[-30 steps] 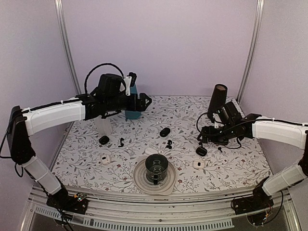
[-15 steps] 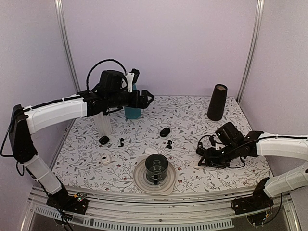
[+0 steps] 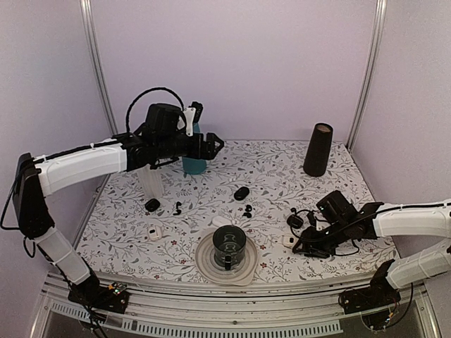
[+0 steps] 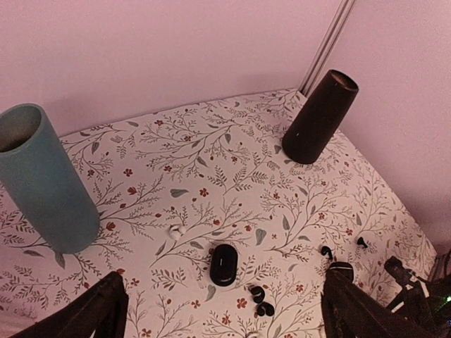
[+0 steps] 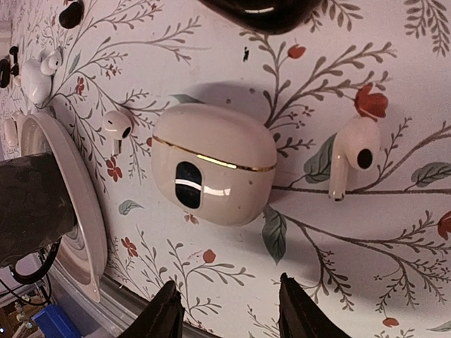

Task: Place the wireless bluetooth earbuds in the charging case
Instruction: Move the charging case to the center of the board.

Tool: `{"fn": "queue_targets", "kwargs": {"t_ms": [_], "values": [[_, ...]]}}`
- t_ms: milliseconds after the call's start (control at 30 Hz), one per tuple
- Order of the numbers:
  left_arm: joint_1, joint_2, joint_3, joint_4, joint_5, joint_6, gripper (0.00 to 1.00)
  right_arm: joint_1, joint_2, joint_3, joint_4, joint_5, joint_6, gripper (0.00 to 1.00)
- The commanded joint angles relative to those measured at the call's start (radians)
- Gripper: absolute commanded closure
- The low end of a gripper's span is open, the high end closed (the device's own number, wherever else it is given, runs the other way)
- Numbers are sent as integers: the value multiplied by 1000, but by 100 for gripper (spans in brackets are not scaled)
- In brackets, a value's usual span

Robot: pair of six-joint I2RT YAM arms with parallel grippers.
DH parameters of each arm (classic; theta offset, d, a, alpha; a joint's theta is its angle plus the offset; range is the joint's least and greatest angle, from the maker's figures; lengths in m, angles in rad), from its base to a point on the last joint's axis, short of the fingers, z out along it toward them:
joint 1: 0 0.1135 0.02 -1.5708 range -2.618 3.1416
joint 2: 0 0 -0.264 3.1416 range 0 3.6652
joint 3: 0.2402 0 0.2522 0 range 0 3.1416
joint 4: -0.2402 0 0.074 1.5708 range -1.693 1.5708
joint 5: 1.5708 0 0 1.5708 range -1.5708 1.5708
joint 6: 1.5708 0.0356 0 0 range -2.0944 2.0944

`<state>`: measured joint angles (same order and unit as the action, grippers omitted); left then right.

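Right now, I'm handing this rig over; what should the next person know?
Left gripper: open, empty, raised at the back left.
Right gripper: open, empty, low over the table, fingers just short of a white case.
Black earbuds: loose mid-table, beside a black case.
Done: these earbuds are not yet in a case.
Left: pick up each earbud and seat it.
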<state>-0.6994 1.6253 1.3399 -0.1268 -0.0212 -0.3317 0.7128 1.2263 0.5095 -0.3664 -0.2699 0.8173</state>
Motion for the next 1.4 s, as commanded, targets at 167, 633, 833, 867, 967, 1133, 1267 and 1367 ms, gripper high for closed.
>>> {"fn": "queue_targets", "kwargs": {"t_ms": [167,633,833,867,967,1133,1267,1367], "values": [[6,-36,-10,-10,-24,16,4,6,61,0,92,-24,10,56],[5,-72,-41,-11,-45,8,4,5,217,139,115,17,-44,54],[5,-80,-49,-11,-52,11,4,4,279,211,119,12,-73,53],[5,-80,-50,-12,-52,12,4,4,287,222,113,18,-78,52],[5,-86,-53,-13,-55,15,4,3,299,251,75,65,-91,49],[6,-93,-57,-12,-56,18,4,0,327,282,13,122,-125,48],[5,-91,-55,-13,-58,16,4,1,355,322,-39,172,-170,46],[5,-91,-54,-13,-58,13,4,5,376,358,-74,201,-215,46]]}}
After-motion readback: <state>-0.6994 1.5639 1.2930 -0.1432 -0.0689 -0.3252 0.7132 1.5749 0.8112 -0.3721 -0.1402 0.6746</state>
